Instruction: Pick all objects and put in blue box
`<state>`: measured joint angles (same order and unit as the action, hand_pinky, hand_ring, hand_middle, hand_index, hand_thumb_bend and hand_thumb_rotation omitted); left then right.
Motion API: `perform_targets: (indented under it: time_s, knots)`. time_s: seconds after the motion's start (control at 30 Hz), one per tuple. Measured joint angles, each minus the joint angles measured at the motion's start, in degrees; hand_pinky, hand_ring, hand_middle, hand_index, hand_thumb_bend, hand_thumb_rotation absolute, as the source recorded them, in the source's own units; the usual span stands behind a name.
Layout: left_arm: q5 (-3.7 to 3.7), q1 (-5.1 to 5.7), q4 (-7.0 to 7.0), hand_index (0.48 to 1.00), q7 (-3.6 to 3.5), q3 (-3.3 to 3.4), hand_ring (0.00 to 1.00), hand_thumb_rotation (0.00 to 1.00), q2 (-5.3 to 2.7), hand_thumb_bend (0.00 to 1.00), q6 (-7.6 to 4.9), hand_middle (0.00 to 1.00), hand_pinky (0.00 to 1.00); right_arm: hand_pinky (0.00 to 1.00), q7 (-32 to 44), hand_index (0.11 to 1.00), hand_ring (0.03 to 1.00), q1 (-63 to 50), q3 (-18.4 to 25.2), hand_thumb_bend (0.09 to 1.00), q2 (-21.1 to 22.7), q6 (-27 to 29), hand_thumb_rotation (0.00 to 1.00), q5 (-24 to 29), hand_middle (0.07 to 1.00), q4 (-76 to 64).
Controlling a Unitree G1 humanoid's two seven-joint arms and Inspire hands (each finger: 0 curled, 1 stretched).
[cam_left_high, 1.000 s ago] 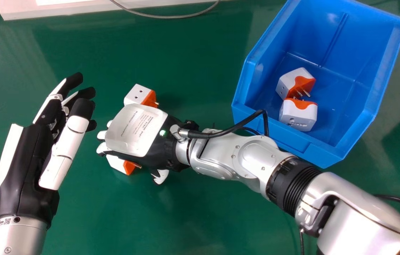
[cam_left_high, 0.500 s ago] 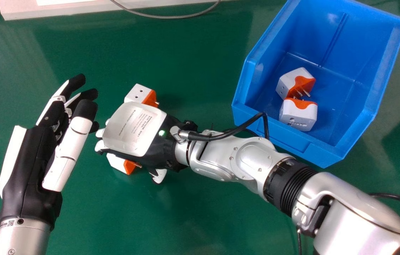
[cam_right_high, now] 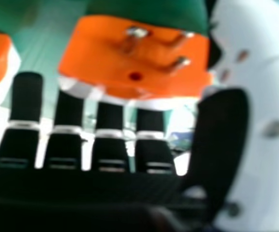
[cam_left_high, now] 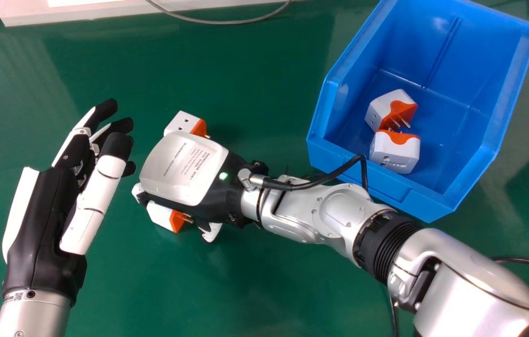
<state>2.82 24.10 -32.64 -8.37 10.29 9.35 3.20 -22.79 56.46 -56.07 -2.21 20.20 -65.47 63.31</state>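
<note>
Plug adapter [cam_left_high: 160, 215], orange and white, at the near edge of the right hand [cam_left_high: 185, 168], over the green table [cam_left_high: 246, 281]. Has just shifted slightly toward the blue box [cam_left_high: 400, 196], along with the hand. Suggests a grip taking hold, with lift and carry to follow; no clear sign of a lift. In the right hand view, sits with prongs toward the camera, fingers curled against the white body and thumb [cam_right_high: 274, 96] alongside. Firmness of the pinch: impossible to tell.

Compared with half a second ago: most fingertips drawn in beneath the palm instead of poking out past it. Left hand [cam_left_high: 42, 220] a little closer to the middle, loosely spread and holding nothing. Far adapter [cam_left_high: 181, 122] unmoved beside the right hand, probably next in line after this one. Inside the box, upper adapter [cam_left_high: 381, 110] and lower adapter [cam_left_high: 394, 152] lying just as before, already done.
</note>
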Motion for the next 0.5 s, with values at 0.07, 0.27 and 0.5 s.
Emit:
perform_targets:
  time_s: [0.07, 0.27, 0.5]
  knots:
    - [-0.05, 0.15, -0.40, 0.900, 0.00, -0.24, 0.86, 0.85, -0.04, 0.71, 0.00, 0.87, 0.79, 0.44, -2.2, 0.562, 0.559, 0.0, -0.8, 0.552, -0.3, -0.9, 0.03, -0.8, 0.624, 0.8]
    - [-0.20, 0.49, -0.56, 0.900, 0.01, -0.40, 0.86, 0.85, -0.27, 0.71, 0.00, 0.87, 0.79, 0.20, -5.4, 0.510, 0.268, 0.7, -1.5, 0.532, -0.4, -0.1, 0.07, -1.3, 0.337, 3.0]
    - [-0.19, 0.59, -0.64, 0.901, 0.03, -0.50, 0.86, 0.86, -1.01, 0.71, 0.00, 0.87, 0.79, 0.08, -4.4, 0.482, 0.124, 1.9, -1.2, 0.521, -0.3, 1.7, 0.10, -0.4, 0.174, 3.7]
